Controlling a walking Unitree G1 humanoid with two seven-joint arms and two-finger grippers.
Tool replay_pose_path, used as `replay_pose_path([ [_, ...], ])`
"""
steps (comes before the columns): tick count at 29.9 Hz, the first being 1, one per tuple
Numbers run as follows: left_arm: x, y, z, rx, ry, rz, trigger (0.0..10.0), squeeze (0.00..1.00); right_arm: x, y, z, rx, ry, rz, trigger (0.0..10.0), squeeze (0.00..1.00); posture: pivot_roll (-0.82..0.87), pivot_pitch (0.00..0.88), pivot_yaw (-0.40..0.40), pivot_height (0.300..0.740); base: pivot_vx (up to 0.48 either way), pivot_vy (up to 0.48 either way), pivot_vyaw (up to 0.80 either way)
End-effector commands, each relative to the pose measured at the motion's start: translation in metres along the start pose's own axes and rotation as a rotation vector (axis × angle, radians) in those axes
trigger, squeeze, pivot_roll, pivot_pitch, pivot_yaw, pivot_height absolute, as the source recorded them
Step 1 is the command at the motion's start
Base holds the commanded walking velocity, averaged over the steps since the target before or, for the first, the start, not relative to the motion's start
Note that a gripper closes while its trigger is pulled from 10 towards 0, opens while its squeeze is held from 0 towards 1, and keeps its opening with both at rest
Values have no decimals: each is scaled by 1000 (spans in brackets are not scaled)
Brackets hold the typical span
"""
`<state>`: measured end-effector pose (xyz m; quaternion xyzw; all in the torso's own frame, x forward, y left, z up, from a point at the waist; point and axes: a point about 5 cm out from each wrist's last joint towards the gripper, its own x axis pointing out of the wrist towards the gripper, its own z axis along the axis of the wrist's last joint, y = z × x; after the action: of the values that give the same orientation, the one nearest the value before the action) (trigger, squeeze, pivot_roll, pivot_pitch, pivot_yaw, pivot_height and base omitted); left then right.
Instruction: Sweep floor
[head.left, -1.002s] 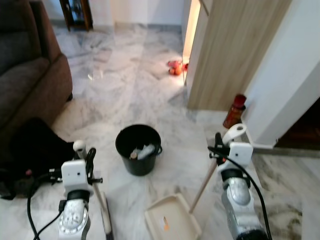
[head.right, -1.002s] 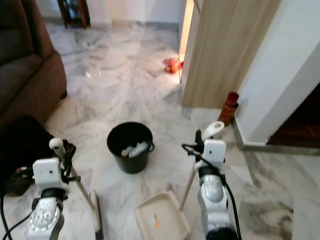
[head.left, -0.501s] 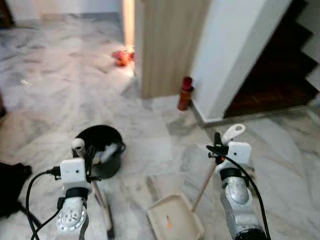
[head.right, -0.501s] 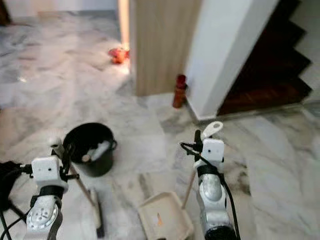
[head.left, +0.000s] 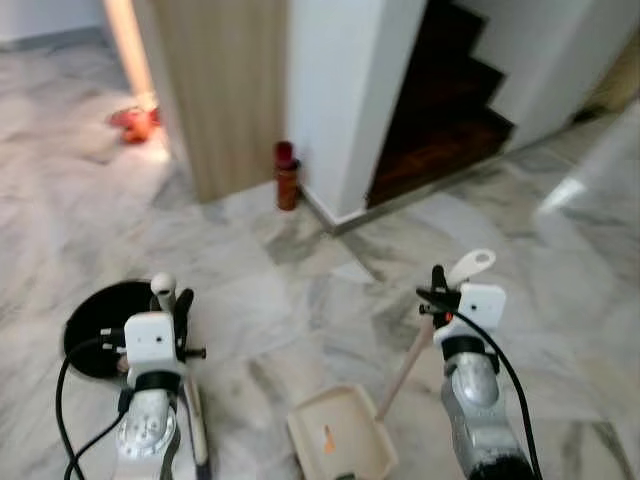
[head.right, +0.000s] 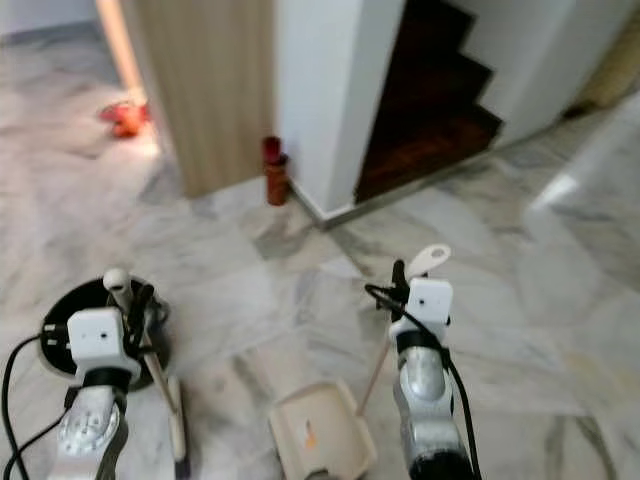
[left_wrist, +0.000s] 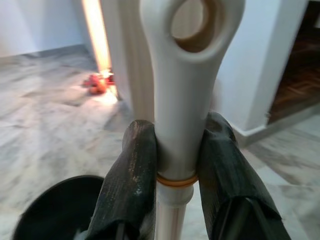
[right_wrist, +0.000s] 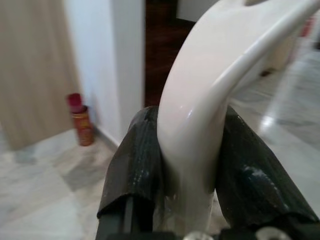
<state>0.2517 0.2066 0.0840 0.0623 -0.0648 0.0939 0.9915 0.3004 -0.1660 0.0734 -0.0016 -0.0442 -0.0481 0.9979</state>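
Note:
My left gripper (head.left: 172, 302) is shut on the cream broom handle (left_wrist: 184, 95), just under its loop end. The broom's stick slants down to its head (head.left: 198, 441) on the marble floor by my left side. My right gripper (head.left: 438, 291) is shut on the curved cream dustpan handle (right_wrist: 200, 95). That handle's wooden stick runs down to the cream dustpan (head.left: 345, 447), which lies flat on the floor between my arms. A small orange scrap (head.left: 327, 438) lies in the pan.
A black bucket (head.left: 90, 330) with litter stands on the floor at my left. Ahead are a wooden panel (head.left: 215, 85), a white wall corner (head.left: 345, 95) with a red bottle (head.left: 287, 177) at its foot, and dark stairs (head.left: 445, 105). An orange object (head.left: 130, 122) lies far left.
The camera has swung to the right: the sofa is out of view, the bucket has slid to the far left, and the stairs have come in. Both grippers keep their hold.

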Motion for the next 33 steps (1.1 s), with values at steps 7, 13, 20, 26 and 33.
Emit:
replay_pose_path([
  [7, 1, -5, 4, -12, -19, -24, 10000, 0, 2, -3, 4, -7, -18, -10, 10000, 0, -14, 132, -55, 740, 0, 0, -800],
  [13, 2, -5, 4, -11, -19, -24, 10000, 0, 2, -3, 5, -9, -20, -12, 10000, 0, -14, 137, -55, 740, 0, 0, -800],
  [20, 2, -6, 3, -12, -14, -30, 10000, 0, 3, -3, 6, -9, -24, -17, 10000, 0, -19, 141, -56, 740, 0, 0, -800],
  [26, 2, -8, 4, -18, -13, -38, 10000, 0, 3, -4, 6, -10, -26, -20, 10000, 0, -22, 144, -56, 740, 0, 0, -800],
  [33, 2, -9, 2, -27, -5, -60, 10000, 0, 1, -4, 6, -11, -27, -23, 10000, 0, -24, 138, -55, 740, 0, 0, -343],
])
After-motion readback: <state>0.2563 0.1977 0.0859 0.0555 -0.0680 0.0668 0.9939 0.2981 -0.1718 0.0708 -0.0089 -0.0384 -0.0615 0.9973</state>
